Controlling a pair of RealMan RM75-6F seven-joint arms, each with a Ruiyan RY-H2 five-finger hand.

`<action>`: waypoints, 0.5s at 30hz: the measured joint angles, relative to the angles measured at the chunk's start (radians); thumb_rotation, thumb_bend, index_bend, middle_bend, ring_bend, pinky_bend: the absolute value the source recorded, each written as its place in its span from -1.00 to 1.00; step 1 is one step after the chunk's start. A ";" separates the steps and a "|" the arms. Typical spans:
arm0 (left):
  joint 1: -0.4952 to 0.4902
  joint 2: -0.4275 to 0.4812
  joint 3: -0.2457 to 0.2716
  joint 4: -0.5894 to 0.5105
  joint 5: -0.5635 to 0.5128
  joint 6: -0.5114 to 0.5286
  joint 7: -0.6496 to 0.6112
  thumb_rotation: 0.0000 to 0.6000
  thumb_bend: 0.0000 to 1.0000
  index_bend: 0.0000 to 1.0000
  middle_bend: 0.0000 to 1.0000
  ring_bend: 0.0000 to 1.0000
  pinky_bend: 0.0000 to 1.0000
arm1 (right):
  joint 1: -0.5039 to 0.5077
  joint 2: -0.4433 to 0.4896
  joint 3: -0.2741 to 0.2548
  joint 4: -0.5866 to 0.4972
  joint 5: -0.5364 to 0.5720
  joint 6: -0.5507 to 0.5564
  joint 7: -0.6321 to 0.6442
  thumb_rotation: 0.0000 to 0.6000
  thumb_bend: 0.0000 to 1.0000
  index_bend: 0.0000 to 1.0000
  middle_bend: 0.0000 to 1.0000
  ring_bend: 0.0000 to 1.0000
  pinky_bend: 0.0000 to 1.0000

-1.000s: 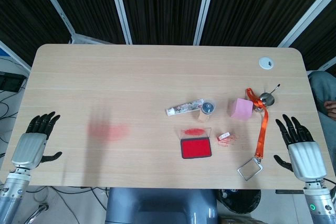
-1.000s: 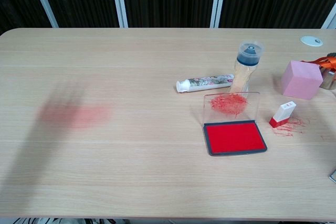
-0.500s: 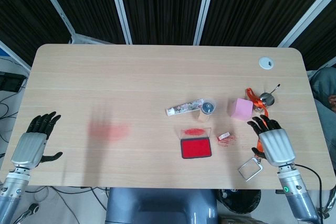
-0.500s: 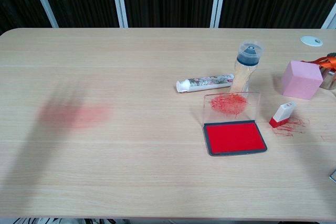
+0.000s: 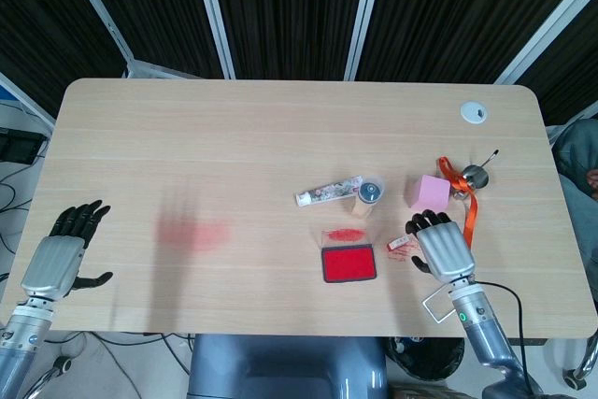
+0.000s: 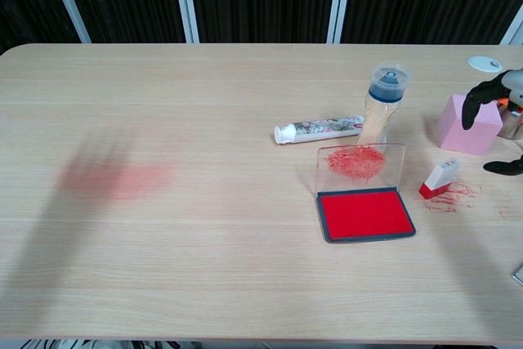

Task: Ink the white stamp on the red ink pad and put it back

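The white stamp (image 5: 399, 243) (image 6: 440, 178) with a red base lies on red smears just right of the red ink pad (image 5: 348, 263) (image 6: 364, 215), whose clear lid stands open. My right hand (image 5: 439, 245) (image 6: 495, 120) hovers over the table just right of the stamp, fingers half curled, holding nothing; the chest view catches only its dark fingertips at the right edge. My left hand (image 5: 58, 259) hovers open over the table's near left edge, far from everything, and does not show in the chest view.
A capped bottle (image 6: 382, 104) and a patterned tube (image 6: 319, 129) lie behind the pad. A pink block (image 5: 429, 192) (image 6: 467, 123), a metal cup (image 5: 476, 175), an orange strap (image 5: 464, 227) and a metal frame (image 5: 446, 302) sit around my right hand. A red smear (image 5: 192, 232) marks the left.
My right hand has swept left from the table's right edge to just beside the stamp, and its fingertips have entered the chest view. The left hand and objects stayed put.
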 measured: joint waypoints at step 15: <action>-0.008 0.007 0.000 -0.008 -0.016 -0.022 -0.010 1.00 -0.99 -1.00 -1.00 -1.00 -1.00 | 0.050 -0.111 0.000 0.143 0.074 -0.051 0.013 1.00 -0.44 -0.04 -0.25 -0.42 -0.26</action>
